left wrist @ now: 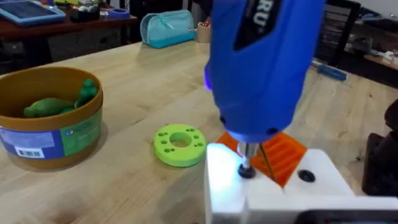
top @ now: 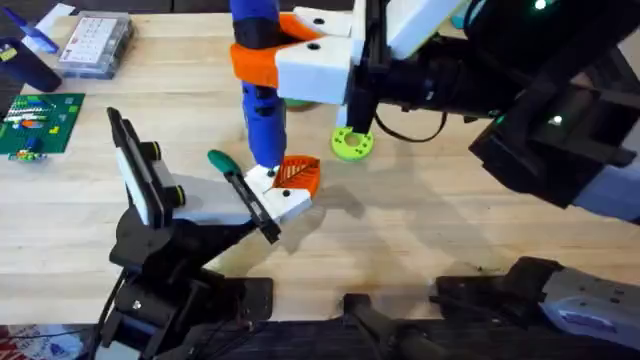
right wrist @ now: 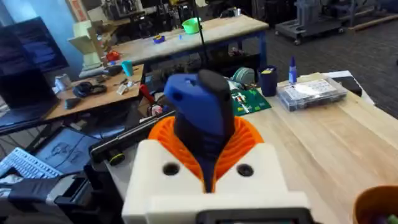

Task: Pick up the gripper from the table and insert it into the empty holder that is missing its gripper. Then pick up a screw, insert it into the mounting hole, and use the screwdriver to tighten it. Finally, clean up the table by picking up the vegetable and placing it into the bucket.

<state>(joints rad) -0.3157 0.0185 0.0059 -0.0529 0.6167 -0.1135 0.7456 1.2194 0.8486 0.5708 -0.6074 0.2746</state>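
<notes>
The blue screwdriver [top: 262,105] stands upright with my right gripper [top: 300,58] shut on its body; its white fingers [right wrist: 205,180] and orange pads clamp it. Its bit [left wrist: 247,158] rests on a screw in the white holder [left wrist: 273,186], which sits at the end of my left arm, at the left gripper [top: 275,198], edged by a black bar. The orange gripper [top: 298,176] sits against the holder, beside the bit. On the table [top: 430,220], the bucket [left wrist: 50,124] holds a green vegetable [left wrist: 56,104].
A lime-green disc [top: 351,143] lies just right of the holder. A green vegetable [top: 222,160] lies to its left. A clear parts box [top: 95,45] and a green circuit board [top: 40,120] are at the far left. Bare wood lies at the front right.
</notes>
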